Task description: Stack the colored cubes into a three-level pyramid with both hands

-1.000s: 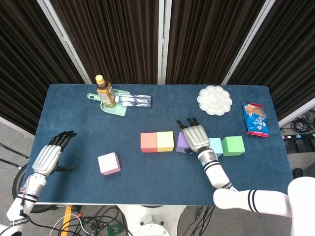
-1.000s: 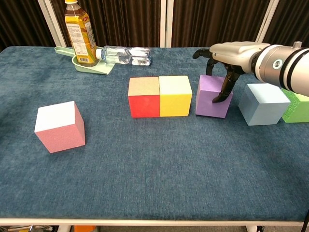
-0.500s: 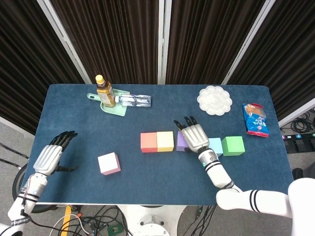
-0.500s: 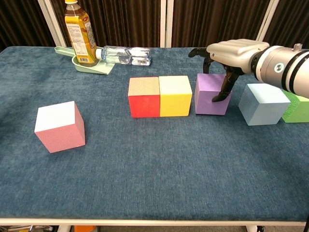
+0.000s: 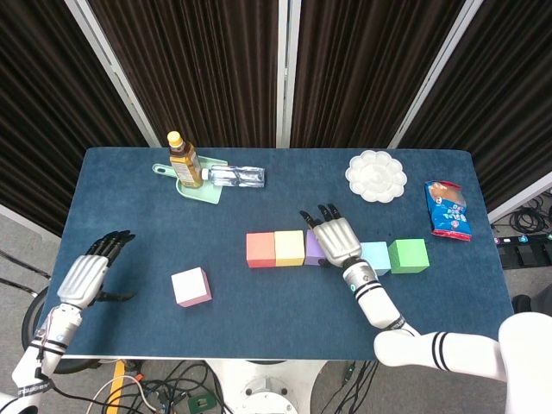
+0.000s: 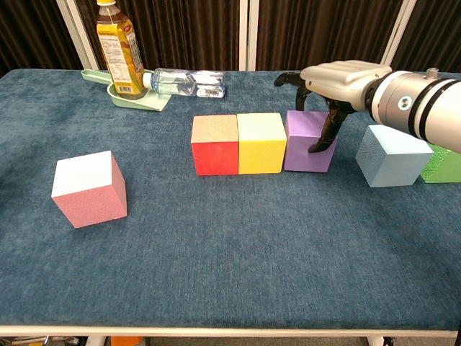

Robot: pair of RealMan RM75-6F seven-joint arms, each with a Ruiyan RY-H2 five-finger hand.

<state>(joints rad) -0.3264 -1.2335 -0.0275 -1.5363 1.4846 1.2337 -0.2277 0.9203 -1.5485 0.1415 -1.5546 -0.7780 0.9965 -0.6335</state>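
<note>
Red cube (image 5: pixel 260 249) (image 6: pixel 215 145) and yellow cube (image 5: pixel 289 247) (image 6: pixel 261 143) stand side by side mid-table. The purple cube (image 5: pixel 311 247) (image 6: pixel 302 140) now sits against the yellow one. My right hand (image 5: pixel 335 239) (image 6: pixel 338 76) arches over it and holds it, thumb on its front side and fingers behind it. To the right lie a light blue cube (image 5: pixel 377 257) (image 6: pixel 392 155) and a green cube (image 5: pixel 408 255) (image 6: pixel 446 162). A pink cube (image 5: pixel 191 286) (image 6: pixel 88 189) stands alone at front left. My left hand (image 5: pixel 86 274) hovers open at the table's left edge, seen only in the head view.
At the back left an amber bottle (image 5: pixel 184 160) (image 6: pixel 119 47) stands on a green tray (image 5: pixel 200 191), with a clear water bottle (image 5: pixel 235 176) (image 6: pixel 184 81) lying beside it. A white palette plate (image 5: pixel 376 175) and a snack bag (image 5: pixel 447 210) lie at back right.
My right hand slid the purple cube leftward until it closed the gap to the yellow cube. The left hand and the other cubes stayed put.
</note>
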